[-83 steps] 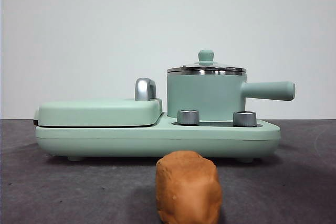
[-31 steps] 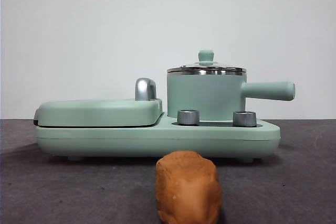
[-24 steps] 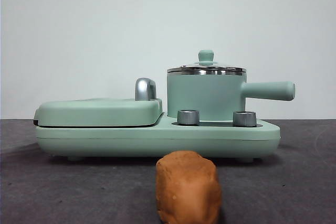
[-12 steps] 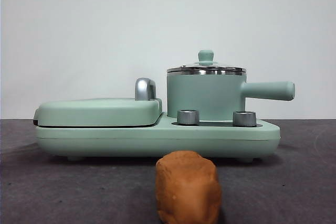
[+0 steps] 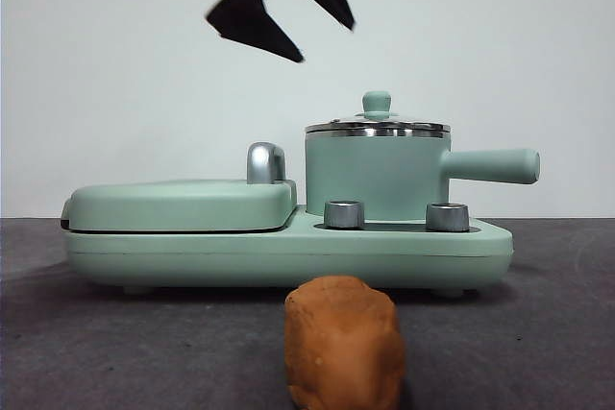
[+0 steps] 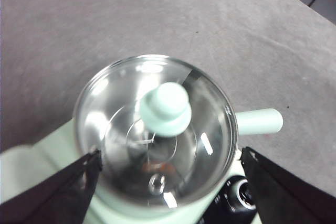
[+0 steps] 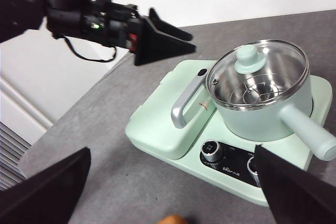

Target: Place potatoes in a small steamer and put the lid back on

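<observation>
The orange-brown potato (image 5: 344,348) lies on the grey table in front of the cooker; a sliver of the potato (image 7: 173,220) shows in the right wrist view. The mint-green small steamer (image 5: 375,180) stands on the cooker base with the glass lid (image 5: 377,127) on it. My left gripper (image 5: 322,40) hangs open above and to the left of the lid. In its wrist view the left gripper (image 6: 171,152) straddles the lid (image 6: 121,108) from above, apart from it. My right gripper (image 7: 171,150) is open and empty, high over the table near the potato. It sees the steamer (image 7: 262,114) and the left gripper (image 7: 168,43).
The cooker base (image 5: 288,252) carries a flat mint-green griddle cover (image 5: 183,204) with a chrome handle (image 5: 266,162) left of the steamer. Two metal dials (image 5: 344,214) sit on its front. The steamer's long handle (image 5: 490,166) points right.
The left gripper has come in from the top left and moved right and down toward the lid. Potato, steamer and lid have not moved.
</observation>
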`<act>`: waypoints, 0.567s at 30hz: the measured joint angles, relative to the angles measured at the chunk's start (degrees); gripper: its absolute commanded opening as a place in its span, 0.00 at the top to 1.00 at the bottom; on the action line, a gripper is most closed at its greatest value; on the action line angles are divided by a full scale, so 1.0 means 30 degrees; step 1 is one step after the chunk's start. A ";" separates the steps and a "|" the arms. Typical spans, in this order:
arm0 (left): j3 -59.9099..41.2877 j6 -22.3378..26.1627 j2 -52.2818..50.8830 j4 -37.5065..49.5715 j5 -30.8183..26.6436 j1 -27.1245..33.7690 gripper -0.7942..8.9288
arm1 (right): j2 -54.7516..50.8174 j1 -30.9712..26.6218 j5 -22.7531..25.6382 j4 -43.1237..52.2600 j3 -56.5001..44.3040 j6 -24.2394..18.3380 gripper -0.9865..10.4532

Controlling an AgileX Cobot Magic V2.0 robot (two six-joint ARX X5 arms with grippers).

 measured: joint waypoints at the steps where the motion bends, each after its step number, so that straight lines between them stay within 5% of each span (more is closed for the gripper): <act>1: 0.0000 0.0291 0.0189 0.0408 -0.0007 -0.0153 0.47 | 0.0000 0.0007 0.0000 0.0000 0.0000 -0.0095 0.48; 8: 0.0000 0.2324 0.1326 0.3257 -0.0066 -0.0940 0.47 | 0.0000 0.0007 0.0000 0.0000 0.0000 -0.0248 0.48; 17: 0.0015 0.2630 0.2492 0.4867 -0.0554 -0.1188 0.47 | 0.0000 0.0007 0.0000 -0.0007 0.0000 -0.0255 0.48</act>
